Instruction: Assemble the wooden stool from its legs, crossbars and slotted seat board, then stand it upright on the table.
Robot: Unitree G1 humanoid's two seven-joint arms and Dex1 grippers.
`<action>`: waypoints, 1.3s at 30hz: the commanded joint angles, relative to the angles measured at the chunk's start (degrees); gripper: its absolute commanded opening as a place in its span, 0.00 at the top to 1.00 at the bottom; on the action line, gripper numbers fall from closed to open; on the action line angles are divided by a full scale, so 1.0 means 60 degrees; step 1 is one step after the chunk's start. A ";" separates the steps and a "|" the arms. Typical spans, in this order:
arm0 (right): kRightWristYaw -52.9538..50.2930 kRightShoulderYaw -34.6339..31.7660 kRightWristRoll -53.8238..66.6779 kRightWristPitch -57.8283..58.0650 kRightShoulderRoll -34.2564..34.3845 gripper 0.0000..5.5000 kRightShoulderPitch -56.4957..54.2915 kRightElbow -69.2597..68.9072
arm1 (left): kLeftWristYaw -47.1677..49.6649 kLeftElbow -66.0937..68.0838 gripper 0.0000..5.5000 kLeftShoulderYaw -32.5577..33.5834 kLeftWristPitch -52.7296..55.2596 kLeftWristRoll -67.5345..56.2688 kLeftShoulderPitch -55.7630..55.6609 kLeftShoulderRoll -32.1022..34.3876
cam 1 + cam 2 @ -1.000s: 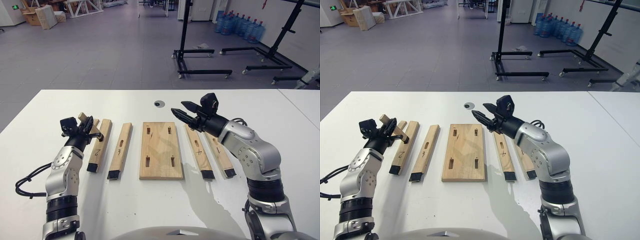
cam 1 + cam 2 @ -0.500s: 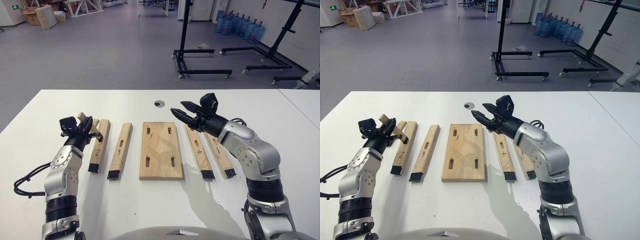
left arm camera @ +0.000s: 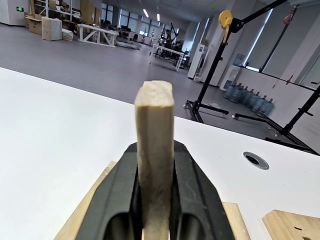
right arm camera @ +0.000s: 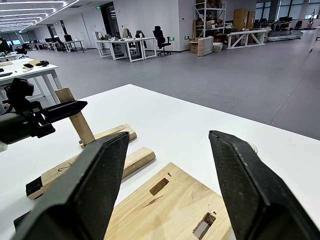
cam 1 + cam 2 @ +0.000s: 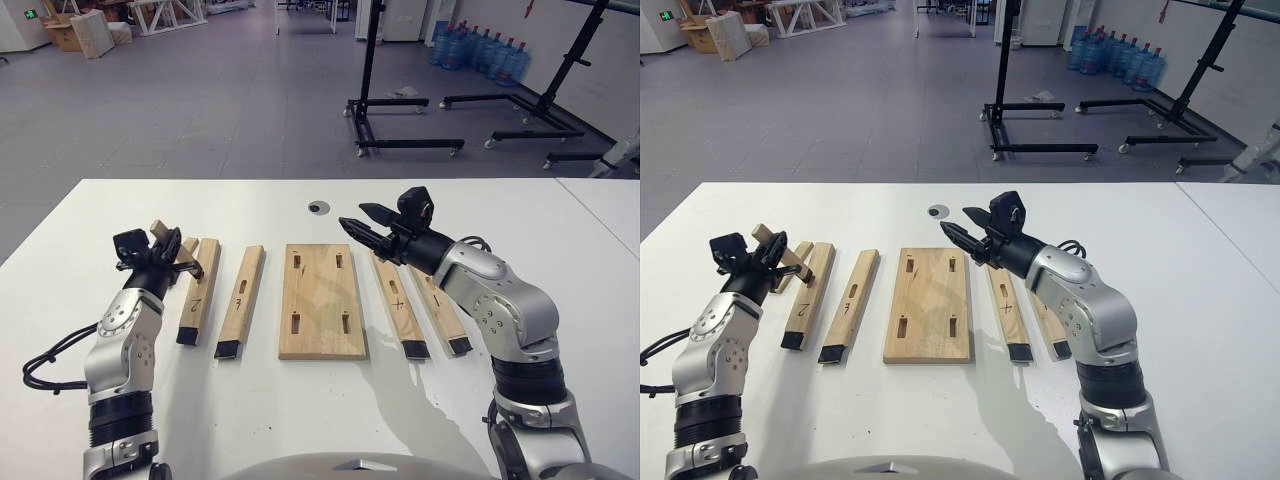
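A: left arm status?
B: left gripper [image 3: 155, 152] clamped on a crossbar [image 3: 155, 110]; bar is off the table [image 5: 250, 420], tilted, free end pointing up and back toward the robot; second bar [image 5: 798, 252] lies flat below it, just beside the left pair of legs [image 5: 199, 290]

A: right arm?
B: right gripper [image 5: 352, 216] has its fingers apart, nothing between them; hovers above the far end of the seat board [image 5: 322, 300], not touching it

A: other parts?
B: seat board flat at table centre, four slots facing up; left pair of legs flat beside it on one side, right pair of legs [image 5: 398, 305] on the other; all four run lengthwise like the board, dark-tipped ends toward the robot; small round hole [image 5: 319, 208] in the table beyond the board
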 commanded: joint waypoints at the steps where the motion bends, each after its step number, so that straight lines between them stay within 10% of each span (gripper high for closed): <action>1: -0.0018 -0.0013 0.0015 0.0006 -0.0063 0.47 -0.0035 -0.0060 | -0.0033 0.0427 0.93 -0.0065 -0.0198 0.0148 0.0071 -0.0071; 20: -0.0049 0.0049 0.0044 0.0035 -0.0012 0.47 0.0055 -0.0158 | -0.0077 0.2318 0.93 -0.1625 -0.2701 0.2545 0.1028 0.0040; 28: -0.0091 0.0087 0.0021 0.0029 0.0002 0.47 0.0121 -0.0187 | -0.0180 0.2733 0.70 -0.1486 -0.2562 0.2313 0.1017 0.0020; 39: -0.0170 0.0108 0.0067 0.0029 0.0044 0.47 0.0109 -0.0263 | 0.1066 -0.2755 0.66 -0.0722 0.0863 0.1664 -0.0203 0.0648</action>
